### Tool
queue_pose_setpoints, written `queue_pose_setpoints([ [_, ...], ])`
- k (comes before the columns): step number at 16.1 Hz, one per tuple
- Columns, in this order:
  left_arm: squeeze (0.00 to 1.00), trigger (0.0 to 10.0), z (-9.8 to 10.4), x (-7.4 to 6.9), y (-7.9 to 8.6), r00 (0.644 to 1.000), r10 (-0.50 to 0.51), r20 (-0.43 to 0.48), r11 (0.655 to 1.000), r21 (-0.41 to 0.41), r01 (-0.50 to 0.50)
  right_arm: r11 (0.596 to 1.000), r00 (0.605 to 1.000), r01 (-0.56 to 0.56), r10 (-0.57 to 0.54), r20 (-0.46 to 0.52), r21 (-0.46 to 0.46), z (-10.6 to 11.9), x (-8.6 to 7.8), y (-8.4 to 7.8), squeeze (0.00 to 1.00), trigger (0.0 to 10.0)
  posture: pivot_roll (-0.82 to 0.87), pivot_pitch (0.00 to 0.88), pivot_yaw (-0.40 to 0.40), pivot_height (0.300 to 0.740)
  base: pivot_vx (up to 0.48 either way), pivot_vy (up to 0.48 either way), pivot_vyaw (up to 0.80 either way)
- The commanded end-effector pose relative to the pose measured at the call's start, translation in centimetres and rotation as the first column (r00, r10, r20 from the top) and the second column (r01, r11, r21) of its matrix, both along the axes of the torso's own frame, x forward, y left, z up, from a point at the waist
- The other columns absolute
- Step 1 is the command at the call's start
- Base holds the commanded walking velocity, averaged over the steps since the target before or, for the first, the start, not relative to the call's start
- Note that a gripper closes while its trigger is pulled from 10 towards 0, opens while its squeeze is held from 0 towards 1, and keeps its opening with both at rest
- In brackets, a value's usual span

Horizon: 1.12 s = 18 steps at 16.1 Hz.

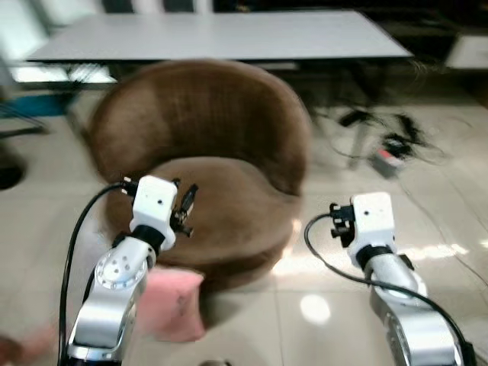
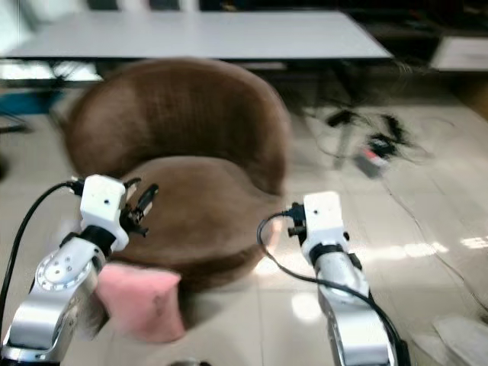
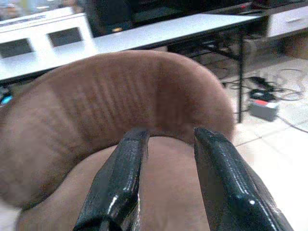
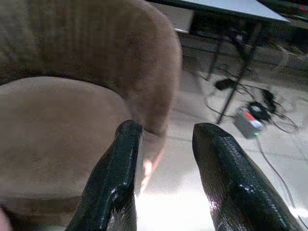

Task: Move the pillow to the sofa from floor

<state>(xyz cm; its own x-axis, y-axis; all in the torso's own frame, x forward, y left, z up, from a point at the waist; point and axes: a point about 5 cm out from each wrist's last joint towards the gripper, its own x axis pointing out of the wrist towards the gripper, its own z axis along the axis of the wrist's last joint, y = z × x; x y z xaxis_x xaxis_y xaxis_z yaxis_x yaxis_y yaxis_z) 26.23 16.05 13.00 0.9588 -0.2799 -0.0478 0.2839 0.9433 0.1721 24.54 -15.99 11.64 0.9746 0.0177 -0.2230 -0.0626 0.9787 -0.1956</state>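
Down on the near floor, the pink pillow [image 1: 174, 305] lies against the front foot of the brown sofa [image 1: 206, 160], partly tucked behind the robot's left arm. That arm's hand [image 1: 185, 207] is raised above the pillow, over the near edge of the seat, fingers [image 3: 118, 185] apart and holding nothing. To the right, over bare tile [image 1: 335, 305], the right hand [image 4: 166, 178] is also released and empty, well apart from the pillow. Beyond the sofa stands a grey worktop [image 1: 229, 36].
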Motion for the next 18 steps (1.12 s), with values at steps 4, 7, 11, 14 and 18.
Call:
queue_pose_setpoints([
  [4,0.00,10.0,0.28,-0.03,-0.15,1.000,0.000,0.017,1.000,0.008,0.000,1.000,1.000,0.003,-0.003,0.007,-0.001,0.10,0.08,-0.23,0.00,10.0,-0.01,0.007,0.020,0.740,0.000,0.000,0.80],
  [7,0.00,10.0,0.36,-0.04,-0.13,1.000,0.004,0.018,1.000,0.005,-0.004,1.000,1.000,-0.003,0.003,0.006,-0.001,0.09,0.04,-0.23,0.00,10.0,-0.01,0.008,0.020,0.740,0.000,0.000,0.80],
  [11,0.00,10.0,0.77,0.04,-0.27,0.999,-0.011,0.037,1.000,-0.027,0.012,1.000,1.000,-0.008,0.008,0.007,0.002,0.10,0.13,-0.17,0.00,10.0,-0.01,0.013,0.021,0.740,0.000,0.000,0.80],
  [14,0.00,10.0,0.88,0.11,-0.21,0.999,-0.013,0.039,0.999,-0.032,0.014,1.000,1.000,-0.015,0.015,0.008,0.004,0.10,0.17,-0.09,0.00,10.0,-0.01,0.015,0.022,0.740,0.171,0.000,0.80],
  [18,0.00,10.0,0.78,0.21,-0.14,0.999,-0.012,0.032,0.999,-0.031,0.013,1.000,1.000,0.006,-0.006,0.018,0.000,0.23,0.22,-0.34,0.00,10.0,-0.01,0.015,0.022,0.740,0.306,0.000,0.80],
])
